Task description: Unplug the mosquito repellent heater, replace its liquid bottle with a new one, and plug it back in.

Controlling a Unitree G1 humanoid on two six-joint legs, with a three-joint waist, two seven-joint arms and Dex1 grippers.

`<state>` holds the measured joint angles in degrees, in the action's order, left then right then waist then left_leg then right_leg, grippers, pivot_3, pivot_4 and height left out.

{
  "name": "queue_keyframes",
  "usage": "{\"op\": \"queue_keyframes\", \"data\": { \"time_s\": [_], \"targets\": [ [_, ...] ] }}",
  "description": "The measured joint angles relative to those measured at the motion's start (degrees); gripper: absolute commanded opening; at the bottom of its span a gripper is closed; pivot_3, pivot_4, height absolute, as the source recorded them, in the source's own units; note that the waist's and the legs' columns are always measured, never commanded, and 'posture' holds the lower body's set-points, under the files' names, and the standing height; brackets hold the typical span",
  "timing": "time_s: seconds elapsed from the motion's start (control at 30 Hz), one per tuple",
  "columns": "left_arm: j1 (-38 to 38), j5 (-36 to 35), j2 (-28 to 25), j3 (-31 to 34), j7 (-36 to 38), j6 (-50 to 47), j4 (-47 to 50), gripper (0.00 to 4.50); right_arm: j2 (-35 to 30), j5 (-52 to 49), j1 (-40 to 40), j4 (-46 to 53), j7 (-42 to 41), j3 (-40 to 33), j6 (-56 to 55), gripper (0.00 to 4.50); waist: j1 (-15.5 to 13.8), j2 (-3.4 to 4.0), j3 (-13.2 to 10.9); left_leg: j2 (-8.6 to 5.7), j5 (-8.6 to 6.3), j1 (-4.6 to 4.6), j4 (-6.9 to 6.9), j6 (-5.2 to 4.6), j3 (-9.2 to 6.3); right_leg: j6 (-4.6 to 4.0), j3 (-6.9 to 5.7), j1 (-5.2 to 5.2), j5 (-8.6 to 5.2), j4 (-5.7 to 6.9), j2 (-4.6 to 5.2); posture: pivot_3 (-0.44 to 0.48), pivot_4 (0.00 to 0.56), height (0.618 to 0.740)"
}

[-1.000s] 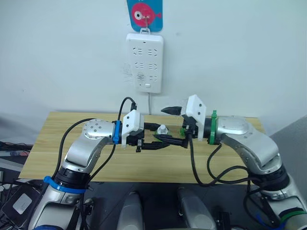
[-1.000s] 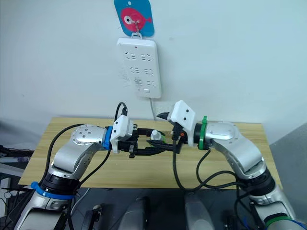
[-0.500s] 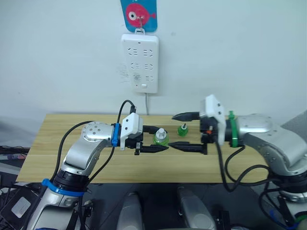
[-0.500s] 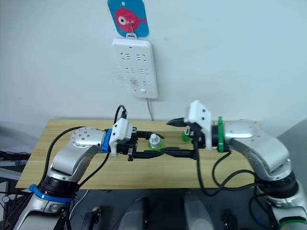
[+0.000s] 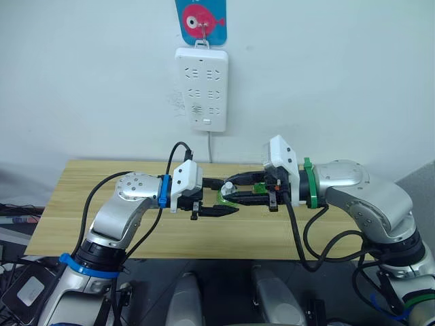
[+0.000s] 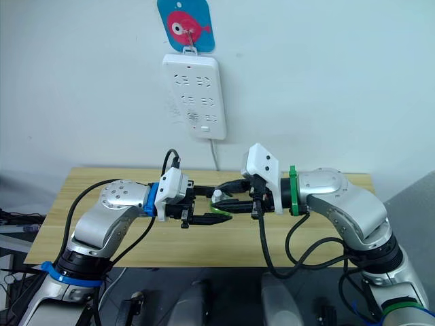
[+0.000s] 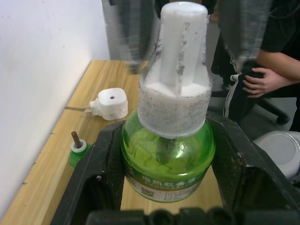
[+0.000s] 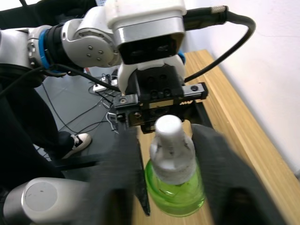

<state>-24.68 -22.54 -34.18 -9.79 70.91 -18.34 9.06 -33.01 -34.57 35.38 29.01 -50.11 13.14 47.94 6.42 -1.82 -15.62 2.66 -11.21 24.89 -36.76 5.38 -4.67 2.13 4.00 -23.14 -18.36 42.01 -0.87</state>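
- Left gripper [image 5: 216, 197] clamps the green bottle [image 7: 167, 159] by its body; white cap [image 7: 180, 56] points up.
- Right gripper [image 5: 234, 191] has fingers spread, one on each side of the cap, not visibly gripping it.
- Both meet mid-air over the table [image 5: 68, 210], just in front of the robot.
- Heater [image 7: 111, 104] lies unplugged on the table by the wall, vent hole up.
- An uncapped bottle [image 7: 78, 152] with a brown wick stands near it.
- Power strip [image 5: 201, 88] hangs on the wall behind, under a fish hook [image 5: 200, 20].
- Person's hand [image 7: 255, 80] beyond the table end.
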Motion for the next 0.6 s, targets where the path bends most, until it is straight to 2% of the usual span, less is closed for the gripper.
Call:
{"op": "queue_keyframes", "data": {
  "time_s": [0.03,0.07,0.17,0.3,0.43,0.5,0.6],
  "targets": [
    [0.19,-0.01,-0.01,-0.01,-0.09,-0.05,0.03,2.29,-0.25,0.27,0.22,-0.01,-0.27,0.06,-0.44,0.29,0.0,0.0,0.0,0.0,0.0,0.0,0.0,0.0,0.0,0.0,0.0,0.0,0.0,0.0,0.0,-0.139,0.191,0.725],
    [0.22,-0.01,-0.01,0.0,-0.1,-0.05,0.08,2.29,-0.31,0.5,0.26,-0.02,-0.49,0.11,-0.69,0.26,0.0,0.0,0.0,0.0,0.0,0.0,0.0,0.0,-0.01,0.0,-0.01,0.0,0.0,0.0,0.0,-0.14,0.191,0.725],
    [0.43,-0.05,-0.54,-0.02,-0.07,-0.49,0.28,2.29,-0.27,0.36,0.69,-0.13,-1.06,0.02,-1.06,0.26,0.01,0.0,0.0,0.0,0.0,0.0,0.0,0.0,-0.01,0.0,-0.01,0.0,0.0,0.0,0.0,-0.138,0.19,0.725],
    [3.81,0.4,-3.08,-0.77,-0.32,-3.91,1.28,2.29,-0.49,-3.31,2.17,-0.04,-1.49,-3.66,-0.44,0.26,0.15,0.0,0.0,0.02,0.0,-0.01,0.02,0.0,-0.01,0.0,-0.01,-0.01,0.0,0.0,0.0,-0.136,0.194,0.725],
    [8.0,4.59,-5.68,-1.21,-2.97,-3.58,-3.92,2.29,-1.77,-6.33,2.71,0.04,0.12,-8.57,1.34,0.26,0.07,0.01,0.0,0.02,0.0,-0.01,0.04,0.0,-0.02,0.0,-0.01,-0.02,0.0,0.0,0.0,-0.141,0.204,0.725],
    [9.47,6.8,-6.39,-1.0,-5.19,-2.63,-6.88,2.29,-2.88,-4.38,-0.63,-0.12,0.72,-8.81,-0.11,0.26,-0.03,-0.03,0.02,0.02,-0.01,-0.01,0.05,-0.01,-0.02,0.0,-0.01,-0.01,0.0,-0.04,0.0,-0.136,0.209,0.725],
    [11.79,8.67,-7.19,0.15,-7.61,-1.44,-8.78,2.29,-2.54,1.58,-8.38,-2.9,2.48,-5.43,-4.61,0.26,-0.29,0.0,0.0,-0.03,-0.01,0.03,0.07,-0.01,0.07,0.0,0.07,-0.07,-0.01,-0.06,0.05,-0.107,0.222,0.725]
  ]
}}
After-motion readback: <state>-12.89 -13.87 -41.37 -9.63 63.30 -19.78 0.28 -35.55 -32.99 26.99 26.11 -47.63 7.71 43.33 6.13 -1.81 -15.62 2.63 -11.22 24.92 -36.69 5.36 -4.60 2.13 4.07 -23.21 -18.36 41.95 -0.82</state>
